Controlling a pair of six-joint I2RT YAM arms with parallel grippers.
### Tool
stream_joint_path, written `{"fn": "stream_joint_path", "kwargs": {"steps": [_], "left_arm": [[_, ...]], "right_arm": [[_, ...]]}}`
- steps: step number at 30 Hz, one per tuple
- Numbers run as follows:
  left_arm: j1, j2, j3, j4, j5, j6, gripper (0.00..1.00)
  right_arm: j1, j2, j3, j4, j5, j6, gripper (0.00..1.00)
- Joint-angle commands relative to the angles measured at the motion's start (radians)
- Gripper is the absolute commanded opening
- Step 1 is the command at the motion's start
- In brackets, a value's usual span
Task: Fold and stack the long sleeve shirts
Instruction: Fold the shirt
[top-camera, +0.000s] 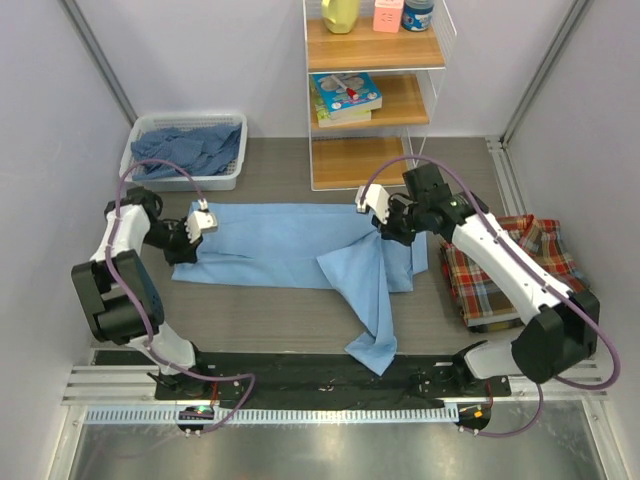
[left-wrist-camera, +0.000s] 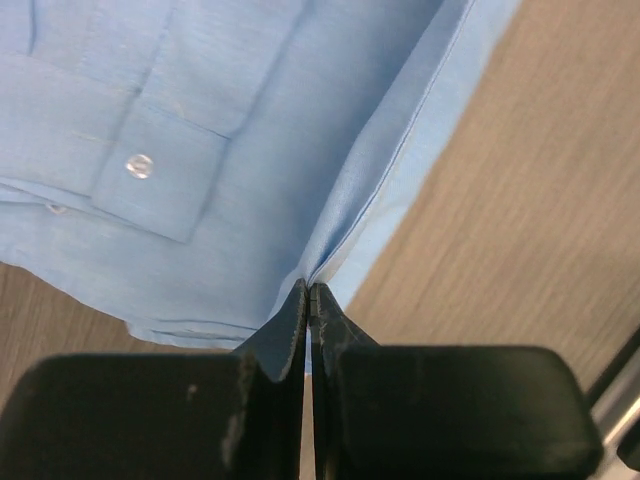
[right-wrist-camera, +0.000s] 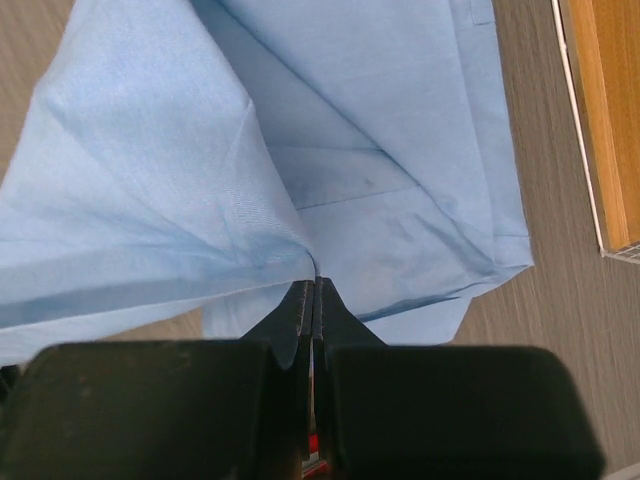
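Top external: wood-grain table (top-camera: 265, 318), pale walls (top-camera: 50, 120)

One light blue shirt (top-camera: 290, 250), one plaid shirt (top-camera: 505, 270), one basket (top-camera: 190, 182) (dark blue cloth (top-camera: 185, 150), count unclear), one shelf (top-camera: 375, 52)

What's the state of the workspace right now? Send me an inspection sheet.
Surface: wood-grain table, no spills seen.
Job's things: light blue shirt spread out, one part trailing toward the near edge; plaid shirt folded at right; darker blue cloth heaped in white basket.
Clutter: nothing seen.
Grippers: left gripper and right gripper both shut on the light blue shirt.
Cables: purple cables loop along both arms.
Surroundings: shelf with books on the table, at the back.
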Motion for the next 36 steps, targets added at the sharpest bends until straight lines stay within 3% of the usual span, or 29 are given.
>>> {"fn": "stream_joint_path", "kwargs": {"steps": [1,5,8,9,13,20,26,36], "left_arm": [[-0.019,0.069,0.083,0.057,0.015,-0.066,0.00],[-0.038,0.126,0.107,0.098,-0.022,-0.098,0.03],[-0.038,0.169,0.138,0.120,-0.059,-0.172,0.19],[-0.038,0.177,0.146,0.115,-0.062,-0.184,0.31],[-0.027,0.155,0.137,0.100,0.001,-0.218,0.45],[-0.036,0.014,0.063,0.134,0.107,-0.311,0.50],[-0.120,-0.021,-0.031,0.201,0.045,-0.385,0.49],[-0.131,-0.009,-0.072,0.235,0.025,-0.408,0.47]], "right_arm": [[-0.033,0.064,0.084,0.048,-0.035,-0.068,0.01],[-0.047,0.132,0.101,0.066,-0.032,-0.072,0.01],[-0.045,0.178,0.099,0.079,-0.036,-0.069,0.01],[-0.045,0.187,0.098,0.082,-0.036,-0.066,0.01],[-0.047,0.248,0.081,0.116,-0.035,-0.034,0.01],[-0.045,0.358,0.081,0.223,0.020,0.018,0.01],[-0.047,0.431,0.142,0.267,0.025,0.067,0.01],[-0.049,0.319,0.182,0.188,-0.049,0.043,0.01]]}}
